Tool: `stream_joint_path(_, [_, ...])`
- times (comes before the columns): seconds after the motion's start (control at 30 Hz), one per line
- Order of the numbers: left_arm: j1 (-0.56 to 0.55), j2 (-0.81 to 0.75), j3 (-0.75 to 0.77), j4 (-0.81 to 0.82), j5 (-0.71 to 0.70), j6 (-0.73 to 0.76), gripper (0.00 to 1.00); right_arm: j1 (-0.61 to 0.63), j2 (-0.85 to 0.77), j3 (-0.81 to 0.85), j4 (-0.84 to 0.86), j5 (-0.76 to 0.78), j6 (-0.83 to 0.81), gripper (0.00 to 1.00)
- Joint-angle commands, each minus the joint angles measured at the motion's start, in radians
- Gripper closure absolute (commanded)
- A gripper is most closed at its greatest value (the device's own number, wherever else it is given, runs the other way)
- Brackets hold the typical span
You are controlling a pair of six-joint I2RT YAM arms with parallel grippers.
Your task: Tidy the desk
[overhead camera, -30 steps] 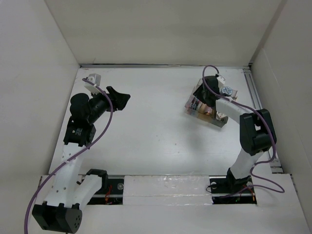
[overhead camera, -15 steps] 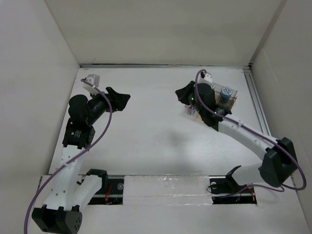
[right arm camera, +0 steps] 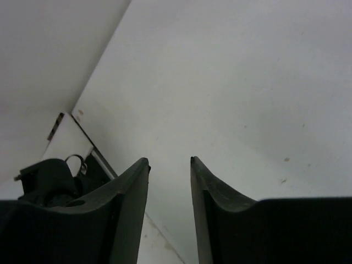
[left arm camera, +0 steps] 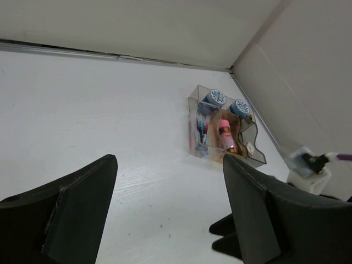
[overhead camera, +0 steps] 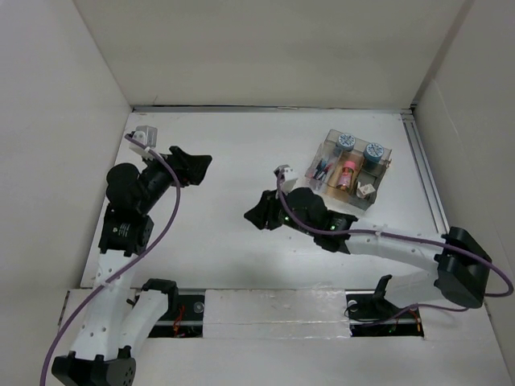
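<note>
The desk [overhead camera: 241, 153] carries a clear tray [overhead camera: 350, 170] of small bottles near its right rail [overhead camera: 420, 161], just right of and farther back than the right gripper [overhead camera: 253, 215], the nearer tool, which points left, narrowly parted and empty, while the left gripper [overhead camera: 193, 161] hovers wide-spread and empty, well apart.

Left arm [overhead camera: 129, 193], white links with black joint housings and a purple cable looped along it: stands up from its base at the near left, bent at the elbow, wrist turned toward the middle of the white matte worktop [overhead camera: 233, 145]. Left jaws, black, two-finger: spread wide, nothing between them, held above the worktop. Right arm [overhead camera: 386, 241], same build: laid low, stretched leftward from its base at the near right, wrist near mid-worktop. Right jaws, black: parted by a narrow gap, nothing gripped, pointing left.
</note>
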Motion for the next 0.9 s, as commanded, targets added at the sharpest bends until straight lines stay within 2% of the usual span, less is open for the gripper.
stream_joint_path(0.0, [0.004,-0.031,0.009,0.039,-0.009,-0.008,0.25,0.064,0.052,-0.008,0.065,-0.003,0.01,0.57])
stream_joint_path(0.13, [0.004,-0.056,-0.002,0.054,-0.018,-0.014,0.25,0.143,0.15,0.024,0.054,0.061,0.025,0.48])
stream_joint_path(0.33, [0.004,-0.065,-0.003,0.061,-0.021,-0.015,0.25,0.194,0.299,0.119,-0.026,0.124,0.021,0.47])
stream_joint_path(0.63, [0.004,-0.046,0.001,0.061,-0.005,-0.017,0.26,0.205,0.328,0.139,-0.038,0.196,-0.019,0.48])
stream_joint_path(0.7, [0.004,-0.046,-0.011,0.079,0.005,-0.014,0.27,0.205,0.333,0.151,-0.053,0.228,-0.031,0.48])
stream_joint_path(0.77, [0.004,-0.045,-0.034,0.085,0.028,-0.011,0.32,0.205,0.334,0.168,-0.078,0.253,-0.034,0.48])
stream_joint_path(0.87, [0.004,-0.043,-0.041,0.107,0.041,-0.017,0.29,0.205,0.32,0.176,-0.081,0.279,-0.054,0.48])
